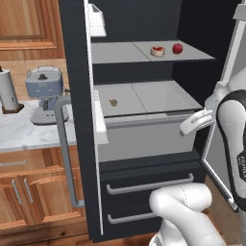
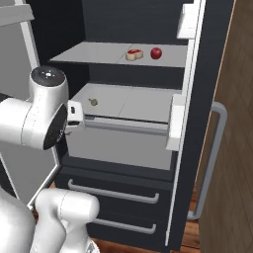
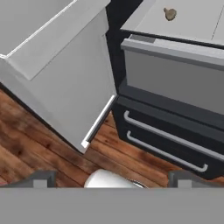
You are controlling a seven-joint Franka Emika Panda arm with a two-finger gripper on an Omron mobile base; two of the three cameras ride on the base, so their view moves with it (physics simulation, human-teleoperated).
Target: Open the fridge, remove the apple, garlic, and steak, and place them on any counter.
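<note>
Even, soft rendered light fills all three views, with no visible source and no hard glare. The fridge (image 1: 144, 29) interior walls stay dark while its grey shelves read evenly lit. Faint soft shadows sit under the apple (image 1: 177, 48) and steak (image 1: 157, 51). Edges look slightly jagged and low-resolution; no blur or lens distortion.

Warm wooden cabinets (image 1: 29, 190) sat under a blue coffee machine (image 1: 44, 91), paper towel roll (image 1: 8, 91) beside it, wood plank floor (image 3: 39, 148) below.

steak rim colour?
Pale cream around red meat, steak; clearest in the right base view.
</note>
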